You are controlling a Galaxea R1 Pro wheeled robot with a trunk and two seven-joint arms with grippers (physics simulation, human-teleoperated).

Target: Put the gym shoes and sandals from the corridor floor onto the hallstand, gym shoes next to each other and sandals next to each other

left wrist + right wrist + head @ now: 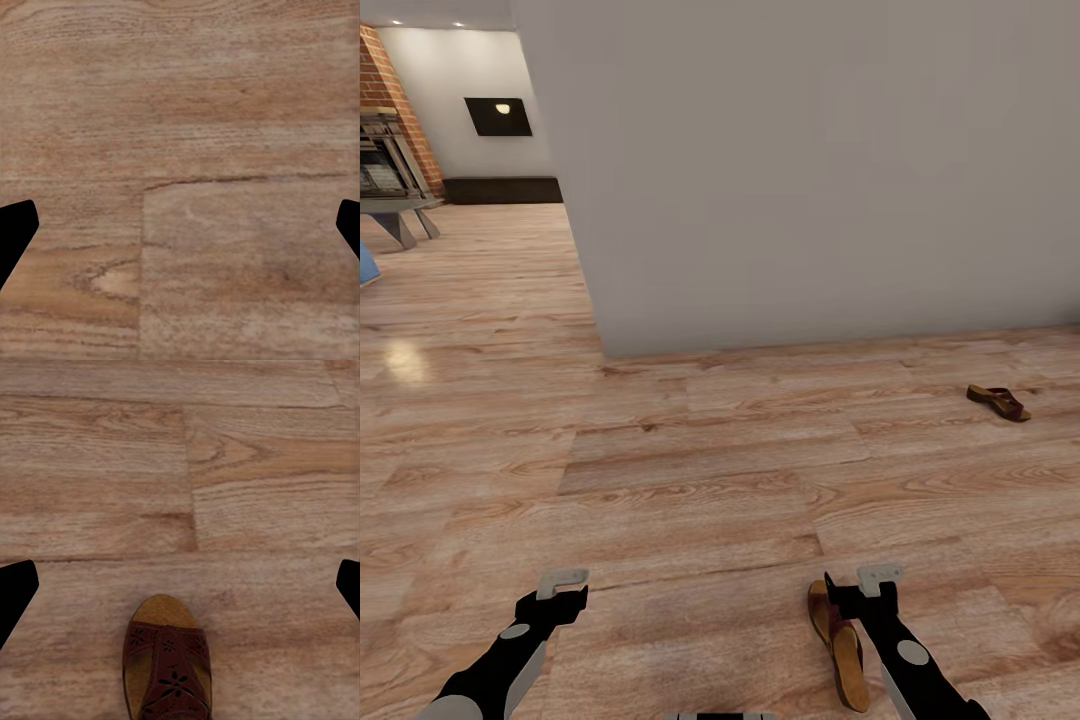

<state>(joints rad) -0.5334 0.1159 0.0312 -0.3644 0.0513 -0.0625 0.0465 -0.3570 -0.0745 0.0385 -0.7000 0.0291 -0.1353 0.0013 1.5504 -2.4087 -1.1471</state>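
One dark-brown sandal (838,645) lies on the corridor floor (710,480) just left of my right gripper (860,600), which hangs above it. In the right wrist view the sandal (166,667) sits a little off the midline of the right gripper (180,585), whose black fingertips (15,592) stand wide apart and open with nothing held. A second sandal (998,402) rests farther off at the right, near the wall. My left gripper (555,603) hovers open over bare planks (180,112), its fingertips (15,232) at the picture's edges. The gym shoes and the hallstand are out of view.
A large light-grey wall (810,170) stands ahead, its corner (600,345) at the left. Past that corner the wood floor runs into another room with a brick wall (390,90), a grey stand (400,215) and a long, low dark cabinet (500,190).
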